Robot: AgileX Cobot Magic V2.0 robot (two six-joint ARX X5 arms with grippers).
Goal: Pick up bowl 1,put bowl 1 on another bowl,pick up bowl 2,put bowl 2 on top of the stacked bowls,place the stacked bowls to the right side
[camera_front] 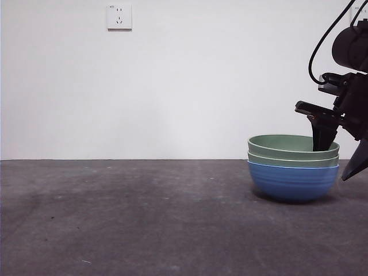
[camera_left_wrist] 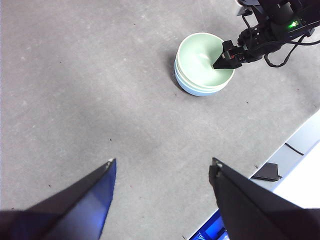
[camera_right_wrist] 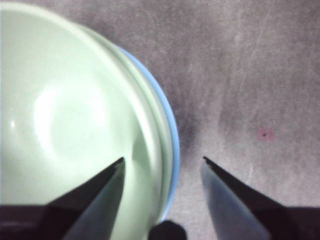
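Note:
Three bowls sit nested at the table's right side. The blue bowl is lowest, a green rim shows above it, and the pale mint-green bowl lies on top. My right gripper is open and straddles the stack's right rim, one jaw inside the top bowl, the other outside, past the blue rim. The right wrist view puts this gripper with a gap on either side of the rim. My left gripper hangs open high over bare table, far from the stack.
A wall socket sits high on the white back wall. In the left wrist view, the table's edge runs across the lower right corner, with a small black object and a cable beyond it. Grey tabletop stretches left of the bowls.

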